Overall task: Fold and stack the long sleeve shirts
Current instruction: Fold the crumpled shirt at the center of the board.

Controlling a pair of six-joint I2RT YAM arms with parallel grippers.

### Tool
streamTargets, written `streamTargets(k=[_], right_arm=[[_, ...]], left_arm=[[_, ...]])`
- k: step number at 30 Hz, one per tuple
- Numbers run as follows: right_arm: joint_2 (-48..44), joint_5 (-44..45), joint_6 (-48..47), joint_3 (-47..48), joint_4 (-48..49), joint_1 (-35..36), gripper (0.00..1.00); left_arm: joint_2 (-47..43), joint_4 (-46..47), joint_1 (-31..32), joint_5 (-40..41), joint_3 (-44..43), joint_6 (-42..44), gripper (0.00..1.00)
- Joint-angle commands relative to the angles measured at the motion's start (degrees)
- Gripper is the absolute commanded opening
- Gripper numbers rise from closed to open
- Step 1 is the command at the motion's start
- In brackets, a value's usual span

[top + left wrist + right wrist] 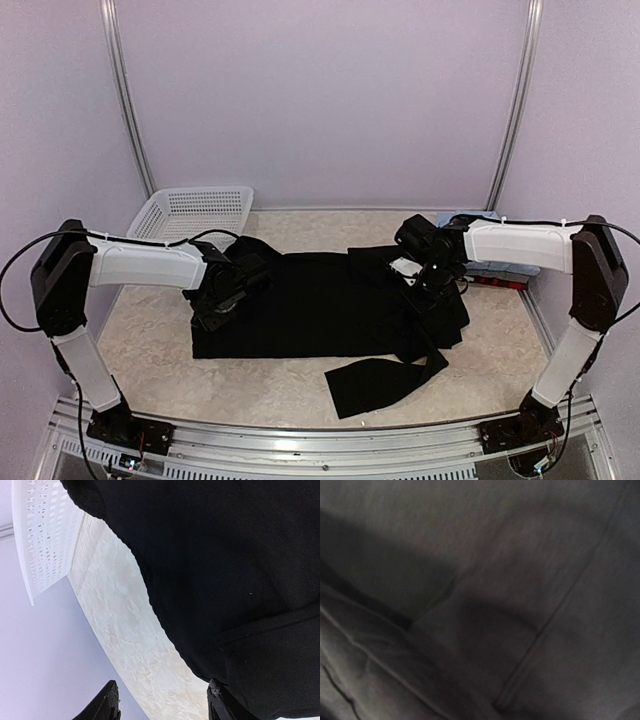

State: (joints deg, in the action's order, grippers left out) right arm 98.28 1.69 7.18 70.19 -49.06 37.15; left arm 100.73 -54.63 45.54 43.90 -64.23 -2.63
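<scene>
A large black long sleeve shirt (320, 305) lies spread across the middle of the table, one sleeve (380, 382) trailing toward the near edge. My left gripper (215, 312) sits low at the shirt's left edge. In the left wrist view this gripper (164, 701) is open, bare table between its fingers (109, 704) and one tip against the black cloth (225, 580). My right gripper (432, 290) is pressed down on the shirt's right part. Black fabric (480, 600) fills the right wrist view and hides its fingers. A light blue shirt (472, 215) and a red-and-black shirt (495, 281) show behind the right arm.
A white mesh basket (190, 212) stands at the back left, its wall (45, 535) close to the left arm. Pale walls enclose the table on three sides. A metal rail (320, 445) runs along the near edge between the arm bases.
</scene>
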Motion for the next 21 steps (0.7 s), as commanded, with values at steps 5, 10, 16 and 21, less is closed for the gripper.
streamTargets(k=[5, 10, 16, 21], right_arm=[[1.30, 6.49, 1.78, 3.04, -1.30, -1.10, 0.41], [1.04, 9.46, 2.57, 4.41, -1.87, -1.95, 0.50], [1.55, 13.97, 3.50, 6.52, -2.41, -3.38, 0.55], [1.26, 15.42, 3.79, 7.10, -3.01, -3.88, 0.57]], left_arm=[[-1.48, -0.75, -1.33, 2.15, -1.16, -1.85, 0.57], [-2.06, -0.79, -1.49, 3.35, -1.08, -2.50, 0.61], [-2.81, 0.00, -1.73, 4.10, -1.16, -3.14, 0.62], [-3.24, 0.90, -1.99, 5.11, -1.23, -3.38, 0.64]])
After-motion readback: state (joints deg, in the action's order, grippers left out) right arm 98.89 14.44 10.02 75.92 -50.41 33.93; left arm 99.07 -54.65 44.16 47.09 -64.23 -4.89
